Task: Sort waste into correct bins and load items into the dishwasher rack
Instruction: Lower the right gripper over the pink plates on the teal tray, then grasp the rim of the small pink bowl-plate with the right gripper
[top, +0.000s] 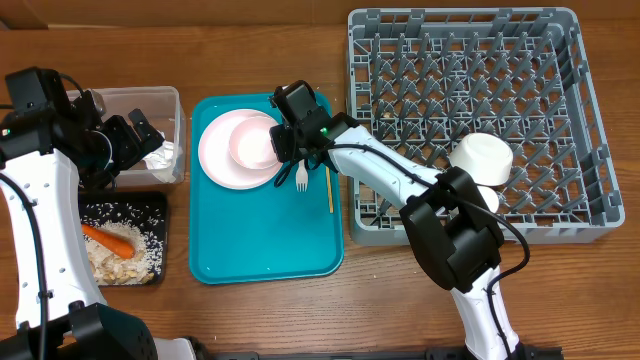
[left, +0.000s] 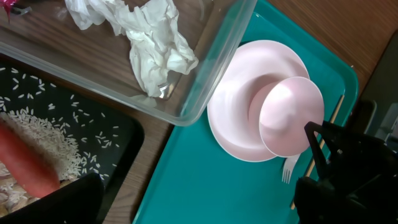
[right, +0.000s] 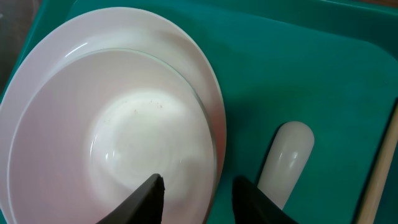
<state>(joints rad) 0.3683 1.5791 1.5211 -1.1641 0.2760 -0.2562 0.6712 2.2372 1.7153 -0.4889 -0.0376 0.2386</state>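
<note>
A small pale pink bowl (top: 250, 143) (left: 289, 115) (right: 124, 137) sits on the white plate (top: 215, 150) (left: 230, 118), toward its right side. My right gripper (top: 282, 140) (right: 199, 183) straddles the bowl's right rim, one finger inside and one outside, part open around it. Just right of it lie the white fork (top: 301, 178) (right: 285, 158) and the tan chopsticks (top: 329, 188) (right: 382, 162). My left gripper (top: 140, 135) (left: 199, 205) hangs open and holds nothing, by the clear tub (top: 150, 98) holding crumpled tissue (left: 155, 43). The grey dishwasher rack (top: 460, 30) holds a white bowl (top: 483, 157).
The plate, fork and chopsticks all rest on a teal tray (top: 260, 240). The black tray (top: 160, 200) at front left holds a carrot (top: 108, 238) and rice (top: 135, 255). Bare wooden table lies between the teal tray and the rack.
</note>
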